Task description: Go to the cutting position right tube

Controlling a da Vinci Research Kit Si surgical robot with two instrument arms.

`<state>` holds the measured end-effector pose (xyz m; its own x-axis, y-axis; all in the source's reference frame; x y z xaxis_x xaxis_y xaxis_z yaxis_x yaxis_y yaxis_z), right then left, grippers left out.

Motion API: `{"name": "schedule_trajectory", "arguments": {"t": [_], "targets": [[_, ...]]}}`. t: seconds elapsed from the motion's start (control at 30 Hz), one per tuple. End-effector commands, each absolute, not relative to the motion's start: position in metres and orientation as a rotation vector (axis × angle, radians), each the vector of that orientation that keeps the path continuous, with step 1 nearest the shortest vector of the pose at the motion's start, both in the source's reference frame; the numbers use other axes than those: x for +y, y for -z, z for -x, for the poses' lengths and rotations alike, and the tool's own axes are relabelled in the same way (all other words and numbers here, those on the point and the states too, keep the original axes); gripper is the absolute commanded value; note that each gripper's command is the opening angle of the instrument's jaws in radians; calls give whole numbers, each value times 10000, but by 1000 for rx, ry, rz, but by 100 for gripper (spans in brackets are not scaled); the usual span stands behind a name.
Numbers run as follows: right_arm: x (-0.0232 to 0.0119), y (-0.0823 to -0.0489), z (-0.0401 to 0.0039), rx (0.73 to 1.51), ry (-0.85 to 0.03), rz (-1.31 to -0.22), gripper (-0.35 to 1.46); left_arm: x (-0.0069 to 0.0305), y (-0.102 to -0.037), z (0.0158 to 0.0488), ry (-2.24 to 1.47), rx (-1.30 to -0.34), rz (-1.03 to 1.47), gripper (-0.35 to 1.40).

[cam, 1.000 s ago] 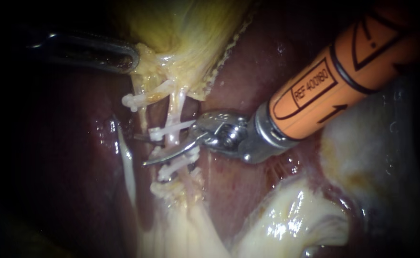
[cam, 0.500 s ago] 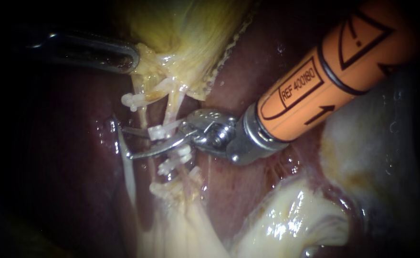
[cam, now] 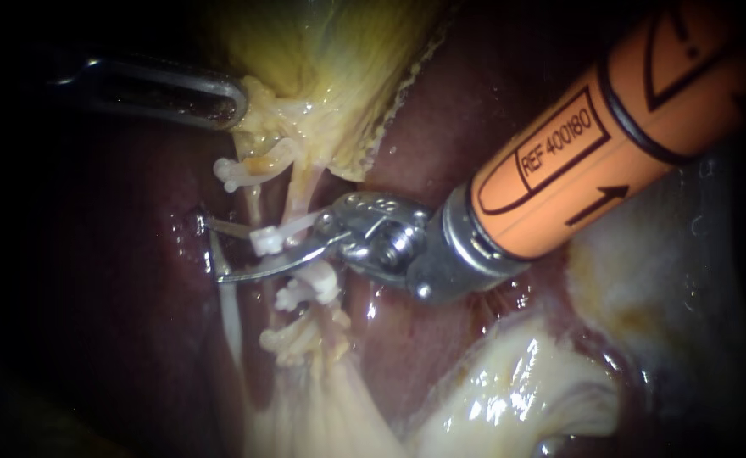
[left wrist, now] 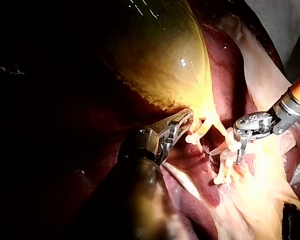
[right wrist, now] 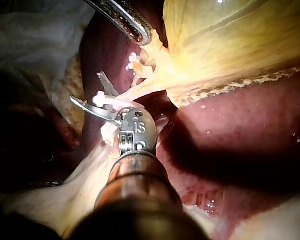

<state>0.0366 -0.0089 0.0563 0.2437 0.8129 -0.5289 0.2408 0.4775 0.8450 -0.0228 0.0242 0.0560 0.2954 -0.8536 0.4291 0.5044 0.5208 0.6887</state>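
Advanced since 1 second ago, my right instrument (cam: 214, 250) now reaches across the right tube (cam: 298, 202) — its 2 jaws stand apart, with the tube and 1 white clip (cam: 268, 240) between them and a 2nd clip (cam: 307, 291) just below — over the dark liver (cam: 441, 127).

My right instrument (cam: 214, 250), blades apart: middle clip (cam: 268, 240) sits between them. Upper clip (cam: 236, 172) at 12 o'clock, lower clip (cam: 312, 287) at 4. Left instrument (cam: 220, 100) crowds 11. Bare liver (cam: 127, 254) at 9: free.
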Motion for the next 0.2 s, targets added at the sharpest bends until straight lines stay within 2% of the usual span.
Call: {"name": "schedule_trajectory", "arguments": {"t": [0.03,0.2], "targets": [[-89,-564,-366,1306,-509,-1049,143,242,-560,227,949,-867,-472,-35],[-89,-565,-366,1309,-507,-1051,143,243,-561,228,948,-867,-472,-35]]}}
